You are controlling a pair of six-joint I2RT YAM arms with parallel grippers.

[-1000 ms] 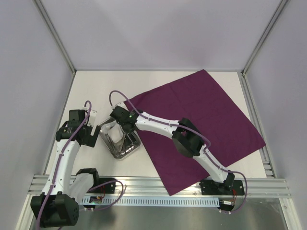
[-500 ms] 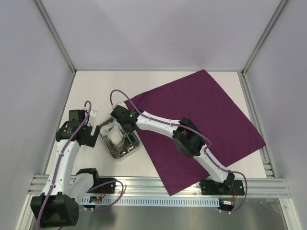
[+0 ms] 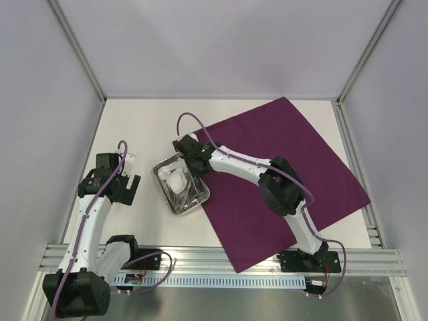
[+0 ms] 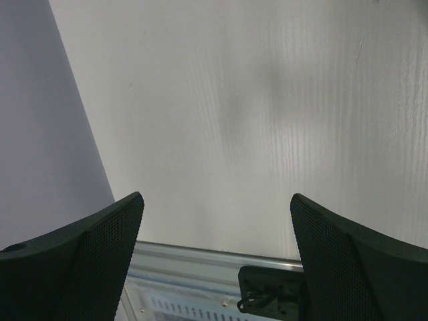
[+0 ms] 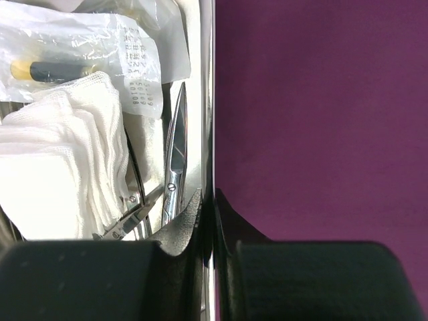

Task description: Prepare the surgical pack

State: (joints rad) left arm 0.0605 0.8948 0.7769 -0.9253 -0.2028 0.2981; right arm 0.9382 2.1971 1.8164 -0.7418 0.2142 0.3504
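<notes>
The dark purple cloth lies spread flat on the right half of the table. At its left edge stands the shiny steel tray, holding white gauze pads and steel instruments. My right gripper is shut on the tray's right rim. In the right wrist view the rim runs between the pinched jaws of the gripper, with gauze, scissors and a sealed packet on the left and cloth on the right. My left gripper hangs open left of the tray, holding nothing.
In the left wrist view the open left gripper looks down on the bare white table, with the aluminium rail at the near edge. Grey walls enclose the table on three sides.
My right gripper has dragged the tray to the right and slightly away, up to the cloth's left edge. The left arm has not moved.
</notes>
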